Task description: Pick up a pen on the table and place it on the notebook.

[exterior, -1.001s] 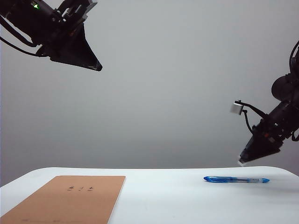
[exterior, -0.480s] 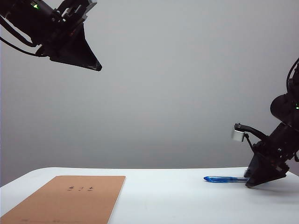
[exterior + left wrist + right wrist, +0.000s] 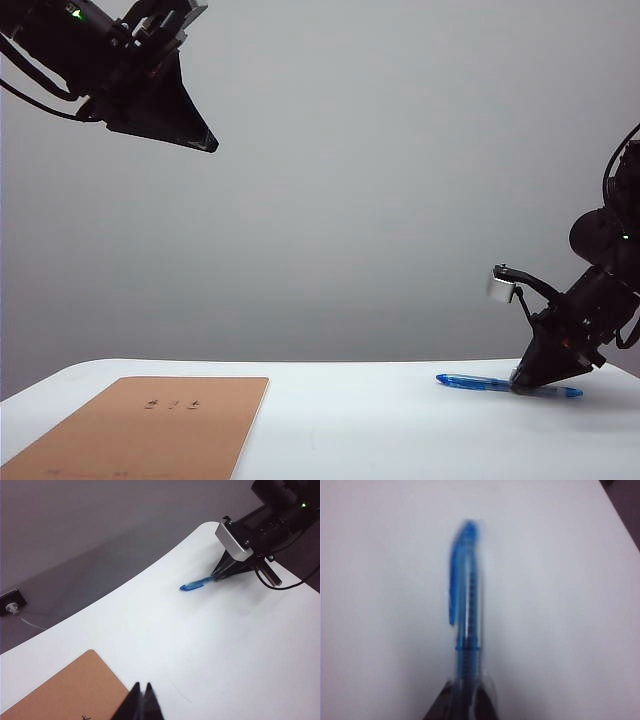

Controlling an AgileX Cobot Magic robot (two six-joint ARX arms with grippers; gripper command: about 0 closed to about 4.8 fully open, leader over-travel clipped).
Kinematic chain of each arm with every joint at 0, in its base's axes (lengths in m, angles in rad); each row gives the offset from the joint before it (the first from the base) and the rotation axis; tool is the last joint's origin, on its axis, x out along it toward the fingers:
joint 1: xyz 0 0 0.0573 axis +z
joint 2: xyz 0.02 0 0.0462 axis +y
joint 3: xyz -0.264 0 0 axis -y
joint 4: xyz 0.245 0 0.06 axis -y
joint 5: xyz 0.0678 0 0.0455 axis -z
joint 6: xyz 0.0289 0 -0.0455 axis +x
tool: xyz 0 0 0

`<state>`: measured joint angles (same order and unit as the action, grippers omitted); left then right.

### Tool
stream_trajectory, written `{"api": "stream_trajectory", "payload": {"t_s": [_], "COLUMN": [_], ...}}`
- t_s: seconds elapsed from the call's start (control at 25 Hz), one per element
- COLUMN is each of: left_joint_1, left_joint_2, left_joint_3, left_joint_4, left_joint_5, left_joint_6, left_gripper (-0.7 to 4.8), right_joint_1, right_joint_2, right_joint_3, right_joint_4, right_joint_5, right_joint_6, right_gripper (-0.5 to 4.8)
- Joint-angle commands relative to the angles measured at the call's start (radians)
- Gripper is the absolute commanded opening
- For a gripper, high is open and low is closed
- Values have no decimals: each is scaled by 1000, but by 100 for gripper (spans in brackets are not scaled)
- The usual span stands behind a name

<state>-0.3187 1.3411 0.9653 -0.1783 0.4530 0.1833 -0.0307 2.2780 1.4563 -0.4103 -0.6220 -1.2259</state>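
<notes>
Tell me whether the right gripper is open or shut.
Shut on the pen: the right gripper pinches the barrel between its fingertips, with the pen lying on the table.

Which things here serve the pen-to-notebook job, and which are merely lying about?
Job:
- pen, lying on the table
- notebook
- right tool, closed on the pen
- left tool, shut, raised above the notebook

Lying about:
- small dark box with a cable, off the table

Left gripper point(image 3: 205, 143) hangs high on its raised arm, jaws together. Right gripper point(image 3: 522, 384) angles down low, jaws pinched closed.
</notes>
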Motion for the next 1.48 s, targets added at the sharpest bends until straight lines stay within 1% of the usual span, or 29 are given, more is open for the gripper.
{"api": "stream_trajectory", "payload": {"t_s": [0.04,0.08,0.16,0.24,0.44,0.52,0.56,0.6,0.64,0.68,0.72,0.84,0.88,0.92,0.96,1.04,1.08,1.12,1.2,1.28,1.36,1.48], "left_joint_1": [-1,-1,-1,-1,-1,-1,0,0,0,-1,0,0,1,1,1,1,1,1,1,3,3,6], "left_joint_2": [-3,-3,-3,-3,-4,-4,-7,-11,-28,-40,-74,-137,-164,-205,-232,-293,-307,-327,-340,-359,-369,-376], "left_joint_3": [4,4,4,4,4,4,4,4,4,4,4,4,4,4,4,4,4,4,4,4,4,4], "left_joint_4": [8,8,8,9,9,12,11,8,-7,-20,-53,-121,-153,-200,-229,-283,-294,-312,-332,-400,-448,-509], "left_joint_5": [7,7,7,6,-7,-8,-10,-27,-63,-81,-121,-216,-267,-329,-345,-345,-345,-346,-353,-375,-386,-413], "left_joint_6": [0,0,0,0,0,0,-1,-1,-3,1,0,1,4,20,26,27,27,27,26,43,59,72], "left_gripper": [-5,-5,-5,-5,-5,-5,-5,-5,-5,-5,-5,-6,-5,-5,-5,-5,-5,-5,-5,-5,-5,-5], "right_joint_1": [0,0,0,0,0,8,15,24,51,65,109,196,228,306,362,492,529,578,620,665,679,695], "right_joint_2": [9,9,8,-7,-121,-182,-196,-206,-220,-226,-236,-240,-240,-233,-230,-216,-206,-185,-152,-83,-41,16], "right_joint_3": [-4,-4,-4,-3,53,128,153,177,209,221,237,238,238,238,238,238,238,238,239,243,249,257], "right_joint_4": [-36,-31,-30,-28,-50,-143,-180,-217,-277,-301,-336,-340,-339,-320,-299,-217,-174,-95,-1,101,132,161], "right_joint_5": [48,47,47,24,-34,-106,-119,-124,-119,-118,-117,-112,-103,-46,14,167,189,201,200,183,156,148], "right_joint_6": [8,28,29,36,147,212,252,304,388,418,458,478,478,492,504,536,559,614,691,788,824,889], "right_gripper": [-1,-1,-1,-1,-1,-1,-1,-1,-1,-1,-1,-1,-1,-1,-1,-1,-1,-1,-1,-1,-1,-1]}}
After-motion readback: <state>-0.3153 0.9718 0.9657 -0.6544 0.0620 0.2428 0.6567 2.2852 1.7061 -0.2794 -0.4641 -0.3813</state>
